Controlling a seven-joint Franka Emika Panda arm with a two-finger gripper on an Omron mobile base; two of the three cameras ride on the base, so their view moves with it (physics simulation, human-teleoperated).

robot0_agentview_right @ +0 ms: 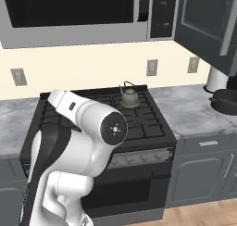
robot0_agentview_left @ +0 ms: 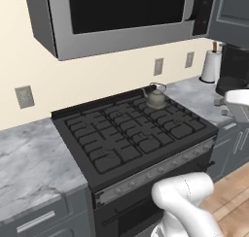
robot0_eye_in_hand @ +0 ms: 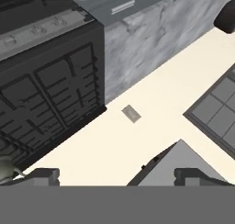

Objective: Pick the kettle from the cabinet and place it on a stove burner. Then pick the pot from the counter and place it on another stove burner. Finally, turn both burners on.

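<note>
The kettle (robot0_agentview_left: 156, 98) sits on the stove's (robot0_agentview_left: 121, 134) 1 o'clock burner. The pot (robot0_agentview_right: 227, 102) waits on the table (robot0_agentview_right: 194, 111) at 3 o'clock. The tool (robot0_eye_in_hand: 117, 175) is open and empty; reaching carelessly could bump the open cabinet door (robot0_agentview_right: 203, 21).

Kettle (robot0_agentview_left: 155, 98) upright on the rear right stove burner (robot0_agentview_left: 163, 103) — spout toward the cooktop's left edge; marble counter (robot0_agentview_left: 29, 156) flanks both sides.

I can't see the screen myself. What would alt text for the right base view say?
A small grey-olive metal kettle with an arched handle sits on a back burner of the black gas cooktop, under a silver-framed microwave. The white robot arm fills the lower left, and a wide dark charcoal pot rests on the white-grey marble counter at far right.
</note>
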